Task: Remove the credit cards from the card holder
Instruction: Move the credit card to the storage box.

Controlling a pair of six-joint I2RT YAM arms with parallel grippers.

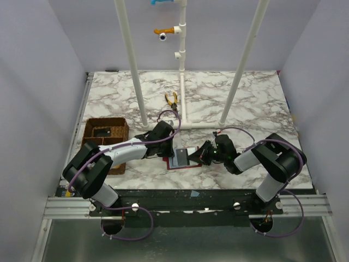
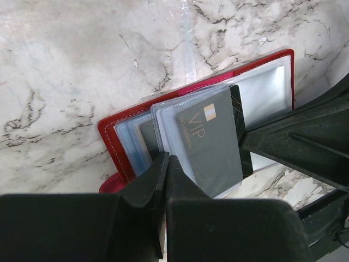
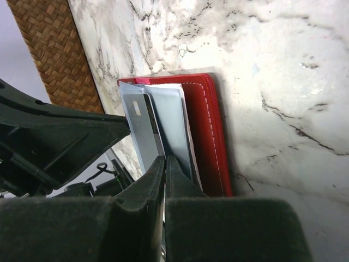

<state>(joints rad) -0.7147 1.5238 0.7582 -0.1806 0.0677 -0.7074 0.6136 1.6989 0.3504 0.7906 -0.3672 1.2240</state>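
Note:
The red card holder point(image 1: 182, 159) lies open on the marble, between the two grippers. In the left wrist view its red cover point(image 2: 117, 128) frames fanned clear sleeves, and a dark grey credit card point(image 2: 210, 142) marked VIP sticks partway out of one. Its bare end shows black. My left gripper point(image 2: 166, 159) is shut, with its tips at the near edge of the sleeves point(image 1: 170, 154). My right gripper point(image 3: 165, 159) is pinched shut on the card's point(image 3: 139, 123) thin edge, beside the red cover point(image 3: 204, 120). Its fingers point(image 2: 283, 136) reach in from the right point(image 1: 200, 156).
A brown woven basket point(image 1: 87, 134) with compartments stands left of the holder, close behind the left arm, and shows in the right wrist view point(image 3: 46, 49). Yellow-handled pliers point(image 1: 172, 99) lie farther back. White pipe posts point(image 1: 182, 82) rise from the table's middle.

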